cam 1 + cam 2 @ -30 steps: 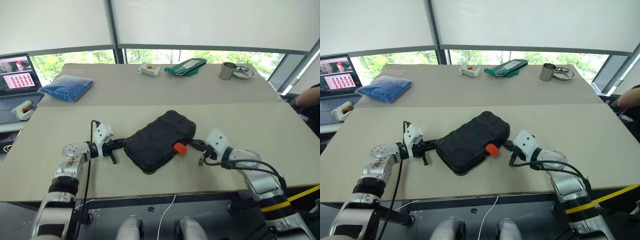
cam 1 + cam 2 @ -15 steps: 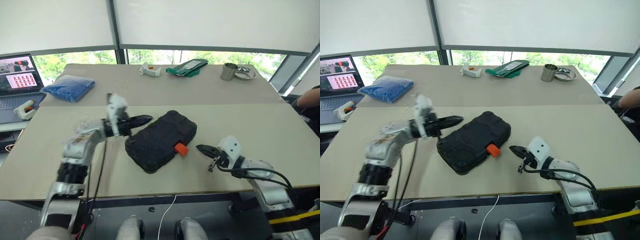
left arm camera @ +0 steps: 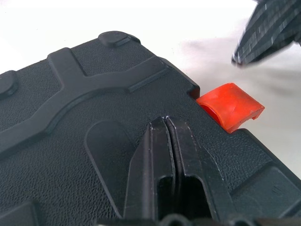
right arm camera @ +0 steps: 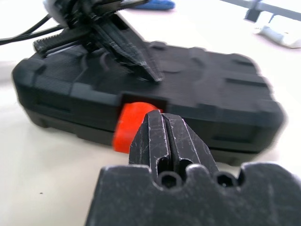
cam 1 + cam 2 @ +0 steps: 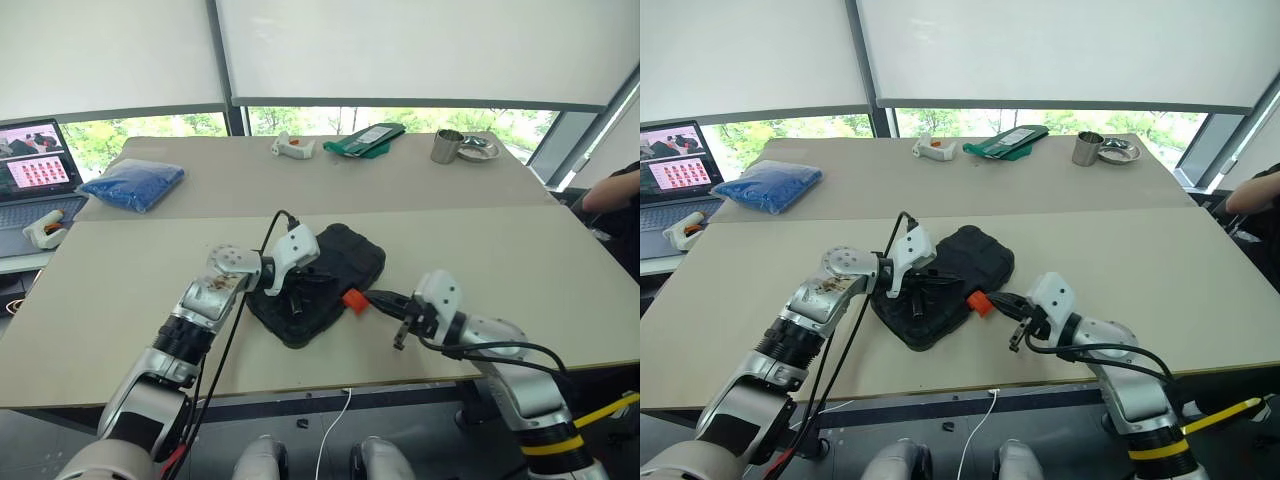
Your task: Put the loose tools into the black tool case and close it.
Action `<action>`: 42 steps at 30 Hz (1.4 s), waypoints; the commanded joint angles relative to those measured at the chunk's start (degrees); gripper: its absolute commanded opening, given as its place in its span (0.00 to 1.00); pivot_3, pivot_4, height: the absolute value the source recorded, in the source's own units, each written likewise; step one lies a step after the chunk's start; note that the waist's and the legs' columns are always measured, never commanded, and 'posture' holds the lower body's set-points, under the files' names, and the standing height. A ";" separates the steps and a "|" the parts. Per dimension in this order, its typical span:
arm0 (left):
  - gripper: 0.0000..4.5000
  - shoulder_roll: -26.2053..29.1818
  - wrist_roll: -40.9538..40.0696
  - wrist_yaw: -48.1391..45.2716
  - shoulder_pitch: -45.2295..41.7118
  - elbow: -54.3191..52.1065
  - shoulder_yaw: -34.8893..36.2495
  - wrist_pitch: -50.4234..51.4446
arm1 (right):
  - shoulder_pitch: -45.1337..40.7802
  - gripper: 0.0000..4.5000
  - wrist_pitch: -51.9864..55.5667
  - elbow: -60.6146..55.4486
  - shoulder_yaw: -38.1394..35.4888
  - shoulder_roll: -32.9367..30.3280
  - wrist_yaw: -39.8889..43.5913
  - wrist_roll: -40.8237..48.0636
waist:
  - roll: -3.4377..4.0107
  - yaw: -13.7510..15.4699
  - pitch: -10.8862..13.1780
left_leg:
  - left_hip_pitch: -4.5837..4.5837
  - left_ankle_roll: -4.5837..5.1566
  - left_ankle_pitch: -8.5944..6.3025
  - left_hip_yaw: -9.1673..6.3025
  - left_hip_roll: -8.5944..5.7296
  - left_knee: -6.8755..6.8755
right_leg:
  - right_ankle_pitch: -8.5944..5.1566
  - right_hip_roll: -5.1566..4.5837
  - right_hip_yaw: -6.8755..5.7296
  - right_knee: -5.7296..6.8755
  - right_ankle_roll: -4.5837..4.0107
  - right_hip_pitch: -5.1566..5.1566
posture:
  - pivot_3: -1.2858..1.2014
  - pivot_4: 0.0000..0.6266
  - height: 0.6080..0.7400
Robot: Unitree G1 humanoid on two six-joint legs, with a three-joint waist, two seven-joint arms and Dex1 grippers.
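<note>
A wide beige desk (image 5: 520, 250) fills the middle of the frame, with a seam running across it from left to right. At the far left edge sits an open laptop (image 5: 35, 175) with a lit screen, and just below it a small white object with an orange part (image 5: 45, 232). A blue plastic bag (image 5: 132, 186) lies in the upper left. Along the top centre are a white handheld device (image 5: 291, 148) and a flat green packet (image 5: 364, 139). To the upper right stand a metal cup (image 5: 447, 146) and, beside it, a shallow metal dish (image 5: 478, 148). A person's dark sleeve (image 5: 615, 195) shows at the right edge.

Both arms angle inward, left gripper (image 5: 312, 283) and right gripper (image 5: 372, 297) jaws closed
</note>
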 commanded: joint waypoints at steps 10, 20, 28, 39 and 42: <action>0.02 2.82 2.81 2.03 4.21 1.81 0.50 2.90 | -3.11 0.00 -2.68 7.16 4.94 3.52 -1.65 -6.94 | 0.00 -0.66 -0.01 | 0.03 0.30 0.18 0.02 0.02 -0.12 | -0.01 0.03 0.05 0.00 0.00 -0.04 | 0.52 0.24 1.00; 0.02 3.40 4.71 2.75 6.03 2.71 -1.20 3.33 | -7.05 0.00 -3.82 8.45 3.01 4.71 0.03 -5.32 | 0.00 -0.87 -0.02 | 0.07 0.29 0.17 0.03 0.03 -0.20 | -0.01 0.04 0.10 0.01 0.00 -0.07 | 0.52 0.24 1.00; 0.02 2.61 3.77 2.99 7.58 0.80 -1.36 4.79 | -6.33 0.00 -0.37 2.90 1.58 1.97 2.62 -3.16 | 0.02 -0.85 -0.03 | 0.10 -0.03 -0.01 0.04 0.02 -0.21 | -0.01 0.03 0.13 0.00 -0.01 -0.06 | 0.52 0.24 1.00; 0.02 2.67 3.56 3.05 7.73 0.72 -1.20 4.84 | -2.66 0.00 5.47 -1.37 1.68 -2.08 4.64 -1.64 | 0.18 -0.70 -0.76 | 0.21 -0.05 -0.02 0.04 0.01 -0.55 | -0.03 0.02 0.14 -0.32 -0.01 0.01 | 0.52 0.24 1.00; 0.02 2.68 3.62 2.97 7.60 0.87 -1.25 4.75 | -3.56 0.00 5.26 0.55 2.59 -1.21 3.79 -2.72 | 0.19 -0.70 -0.81 | 0.21 -0.05 -0.02 0.03 0.01 -0.57 | -0.03 0.03 0.13 -0.40 -0.01 0.01 | 0.52 0.24 1.00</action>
